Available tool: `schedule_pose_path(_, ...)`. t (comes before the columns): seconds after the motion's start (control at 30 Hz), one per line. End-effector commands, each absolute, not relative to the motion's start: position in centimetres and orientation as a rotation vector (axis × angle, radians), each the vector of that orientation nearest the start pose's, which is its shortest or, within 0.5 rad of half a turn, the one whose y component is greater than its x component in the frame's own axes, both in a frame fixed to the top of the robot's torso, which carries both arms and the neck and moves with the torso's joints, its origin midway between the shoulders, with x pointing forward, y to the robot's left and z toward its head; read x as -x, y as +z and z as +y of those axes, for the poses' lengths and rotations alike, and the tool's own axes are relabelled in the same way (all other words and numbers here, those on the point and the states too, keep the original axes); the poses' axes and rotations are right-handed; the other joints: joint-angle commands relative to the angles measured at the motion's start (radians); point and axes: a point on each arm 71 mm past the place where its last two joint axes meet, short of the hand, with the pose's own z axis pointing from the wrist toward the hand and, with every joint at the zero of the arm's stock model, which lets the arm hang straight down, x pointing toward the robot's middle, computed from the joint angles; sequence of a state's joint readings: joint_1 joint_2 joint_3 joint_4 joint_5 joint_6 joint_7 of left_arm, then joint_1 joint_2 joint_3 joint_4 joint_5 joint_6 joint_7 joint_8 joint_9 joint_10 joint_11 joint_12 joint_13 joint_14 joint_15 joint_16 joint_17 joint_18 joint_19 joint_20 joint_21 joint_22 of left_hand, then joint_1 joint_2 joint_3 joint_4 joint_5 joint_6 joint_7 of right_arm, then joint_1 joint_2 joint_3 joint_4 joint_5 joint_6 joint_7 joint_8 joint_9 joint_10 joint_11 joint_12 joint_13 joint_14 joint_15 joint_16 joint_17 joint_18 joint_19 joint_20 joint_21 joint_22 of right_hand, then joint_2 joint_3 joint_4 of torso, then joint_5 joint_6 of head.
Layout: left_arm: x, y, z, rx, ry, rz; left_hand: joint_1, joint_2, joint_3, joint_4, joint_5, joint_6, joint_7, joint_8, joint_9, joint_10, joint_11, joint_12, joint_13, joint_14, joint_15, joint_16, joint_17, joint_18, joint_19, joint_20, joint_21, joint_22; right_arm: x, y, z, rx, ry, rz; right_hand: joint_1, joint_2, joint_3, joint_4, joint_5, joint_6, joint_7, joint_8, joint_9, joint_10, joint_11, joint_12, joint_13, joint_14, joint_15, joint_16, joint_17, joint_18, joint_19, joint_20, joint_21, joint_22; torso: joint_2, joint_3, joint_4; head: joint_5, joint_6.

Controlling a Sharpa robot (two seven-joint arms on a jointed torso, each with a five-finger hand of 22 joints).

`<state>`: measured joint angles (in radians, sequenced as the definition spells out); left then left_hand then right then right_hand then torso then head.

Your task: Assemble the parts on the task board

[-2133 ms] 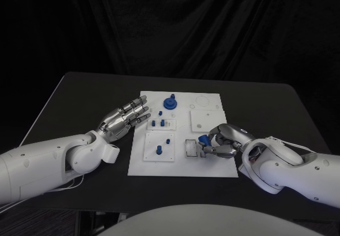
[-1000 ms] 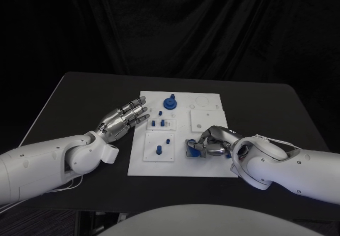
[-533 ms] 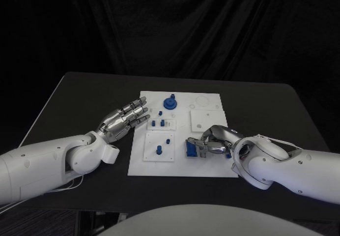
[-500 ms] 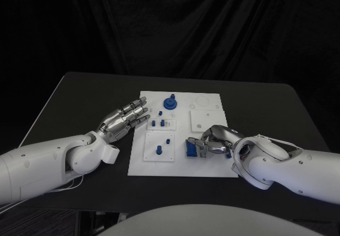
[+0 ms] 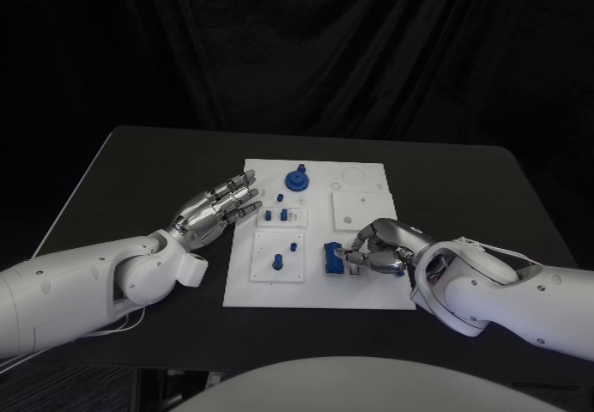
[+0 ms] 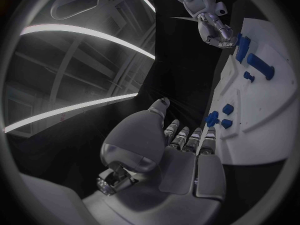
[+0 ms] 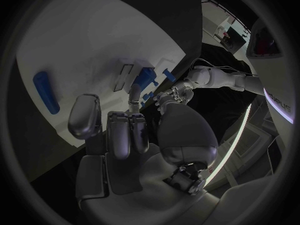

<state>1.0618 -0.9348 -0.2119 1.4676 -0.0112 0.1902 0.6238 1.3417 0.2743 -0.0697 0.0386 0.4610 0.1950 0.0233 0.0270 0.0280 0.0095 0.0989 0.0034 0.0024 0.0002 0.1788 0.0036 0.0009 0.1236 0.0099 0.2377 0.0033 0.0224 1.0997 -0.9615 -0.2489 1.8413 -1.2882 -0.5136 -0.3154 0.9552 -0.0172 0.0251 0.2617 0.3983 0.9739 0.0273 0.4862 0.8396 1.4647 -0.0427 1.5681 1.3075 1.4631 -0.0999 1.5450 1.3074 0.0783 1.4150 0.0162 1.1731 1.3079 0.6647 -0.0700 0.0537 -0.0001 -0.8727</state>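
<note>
My right hand (image 5: 381, 246) hovers over the task board (image 5: 359, 292), fingers curled in, holding nothing. The blue part (image 5: 333, 258) sits in the board just beside my fingertips. My left hand (image 5: 221, 209) rests open at the board's left edge, fingers spread.

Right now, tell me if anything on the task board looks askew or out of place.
Nothing stands out. The blue block lies in its slot on the task board beside the right hand; the left hand hovers open at the board's other edge.
</note>
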Motion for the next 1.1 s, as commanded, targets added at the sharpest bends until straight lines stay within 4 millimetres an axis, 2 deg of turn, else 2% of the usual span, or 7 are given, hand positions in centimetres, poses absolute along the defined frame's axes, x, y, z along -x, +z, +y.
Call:
schedule_pose_path(0.03, -42.2, -28.3, 25.2, 1.151, -1.917, 1.577, -0.011, 0.001, 0.006, -0.001, 0.004, -0.001, 0.007, 0.004, 0.001, 0.001, 0.002, 0.000, 0.001, 0.000, 0.008, -0.004, -0.001, 0.003, 0.000, 0.005, 0.006, 0.001, -36.4, -27.0, -18.7, -0.139, 0.716, 1.965, 0.050, -0.009, 0.001, -0.023, -0.003, -0.004, -0.007, 0.015, 0.018, 0.106, -0.002, 0.003, 0.263, 0.092, -0.001, -0.002, 0.186, 0.008, 0.003, -0.003, -0.002, 0.148, 0.000, -0.0010, 0.0002, 0.001, 0.000)
schedule_pose_path(0.2, -42.2, -28.3, 25.2, 1.152, -1.916, 1.578, -0.011, 0.001, 0.006, -0.001, 0.004, -0.001, 0.007, 0.004, 0.001, 0.001, 0.002, 0.000, 0.001, 0.000, 0.008, -0.004, -0.001, 0.003, 0.000, 0.005, 0.006, 0.001, -36.1, -27.4, -18.9, -0.135, 0.701, 1.997, 0.098, -0.014, -0.003, -0.042, -0.014, -0.007, -0.012, 0.046, 0.051, 0.106, -0.006, 0.003, 0.263, 0.093, -0.005, -0.002, 0.186, 0.008, 0.004, -0.006, -0.002, 0.148, 0.000, -0.0011, -0.0001, 0.002, 0.000)
schedule_pose_path(0.3, -42.2, -28.3, 25.2, 1.152, -1.917, 1.579, -0.011, 0.001, 0.006, -0.001, 0.004, -0.001, 0.007, 0.004, 0.001, 0.001, 0.002, 0.000, 0.001, 0.000, 0.008, -0.004, -0.001, 0.003, 0.000, 0.005, 0.006, 0.001, -36.0, -27.7, -18.9, -0.133, 0.692, 2.015, 0.121, -0.013, -0.012, -0.049, -0.034, -0.011, -0.017, 0.074, 0.080, 0.106, -0.011, 0.003, 0.263, 0.093, -0.008, -0.002, 0.186, 0.008, 0.004, -0.009, -0.003, 0.148, -0.001, -0.0013, 0.0013, 0.002, 0.000)
schedule_pose_path(0.43, -42.2, -28.3, 25.2, 1.152, -1.917, 1.579, -0.012, 0.001, 0.006, -0.002, 0.003, 0.000, 0.008, 0.004, 0.001, 0.001, 0.001, 0.000, 0.001, 0.000, 0.008, -0.004, -0.001, 0.003, 0.000, 0.005, 0.006, 0.001, -35.9, -28.1, -18.8, -0.131, 0.682, 2.030, 0.143, -0.010, -0.016, -0.057, -0.050, -0.015, -0.021, 0.091, 0.099, 0.106, -0.014, 0.003, 0.263, 0.092, -0.011, -0.003, 0.186, 0.008, 0.004, -0.012, -0.004, 0.148, -0.001, -0.0011, 0.0010, 0.003, 0.000)
schedule_pose_path(0.73, -42.2, -28.4, 25.2, 1.154, -1.917, 1.580, -0.012, 0.001, 0.006, -0.002, 0.003, 0.000, 0.008, 0.004, 0.001, 0.001, 0.001, 0.000, 0.001, 0.000, 0.008, -0.004, -0.001, 0.003, 0.000, 0.005, 0.006, 0.001, -35.9, -28.4, -18.6, -0.135, 0.677, 2.031, 0.148, -0.003, -0.019, -0.055, -0.057, -0.013, -0.023, 0.103, 0.110, 0.106, -0.016, 0.003, 0.263, 0.093, -0.012, -0.002, 0.186, 0.008, 0.005, -0.013, -0.004, 0.148, -0.001, -0.0009, 0.0012, 0.002, 0.000)
schedule_pose_path(0.87, -42.2, -28.4, 25.2, 1.155, -1.917, 1.581, -0.012, 0.001, 0.006, -0.002, 0.003, 0.000, 0.008, 0.004, 0.001, 0.001, 0.001, 0.000, 0.001, 0.000, 0.008, -0.004, -0.001, 0.003, 0.000, 0.005, 0.006, 0.001, -36.0, -28.5, -18.6, -0.137, 0.674, 2.030, 0.150, 0.011, -0.020, -0.047, -0.058, -0.014, -0.026, 0.111, 0.119, 0.106, -0.018, 0.003, 0.263, 0.093, -0.014, -0.002, 0.186, 0.008, 0.006, -0.015, -0.002, 0.149, 0.000, -0.0008, 0.0017, 0.003, 0.000)
schedule_pose_path(1.1, -42.2, -28.4, 25.3, 1.157, -1.915, 1.585, -0.012, 0.001, 0.006, -0.002, 0.003, 0.000, 0.008, 0.004, 0.001, 0.001, 0.001, 0.000, 0.001, 0.000, 0.008, -0.004, -0.001, 0.003, 0.000, 0.005, 0.006, 0.001, -35.9, -28.6, -18.5, -0.134, 0.679, 2.036, 0.164, 0.022, -0.016, -0.050, -0.059, -0.017, -0.028, 0.117, 0.126, 0.106, -0.021, 0.003, 0.263, 0.092, -0.016, -0.004, 0.183, 0.009, 0.005, -0.017, -0.006, 0.148, 0.000, -0.0006, 0.0008, 0.007, 0.000)
